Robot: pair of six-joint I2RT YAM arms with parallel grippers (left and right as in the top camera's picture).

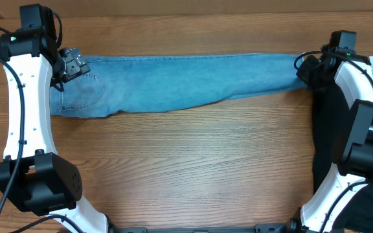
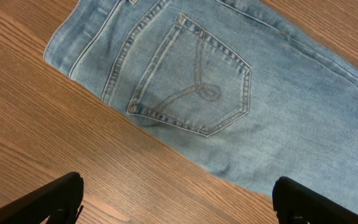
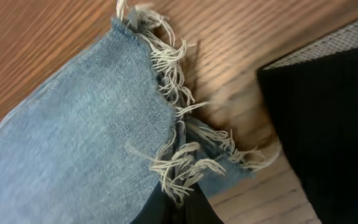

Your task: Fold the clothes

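Right tool pinching frayed hem of jeans, wrist view only | left tool spread near back pocket

Wooden table fills the frame. Jeans lie flat in a long band across the upper part, with the waist end and back pocket at left and the leg ends at right. Their lower edge rises toward the right. Left gripper sits over the upper corner of the waist end; contact cannot be judged. Right gripper meets the leg ends at upper right — jaw state not discernible. Black cloth lies along the right edge.
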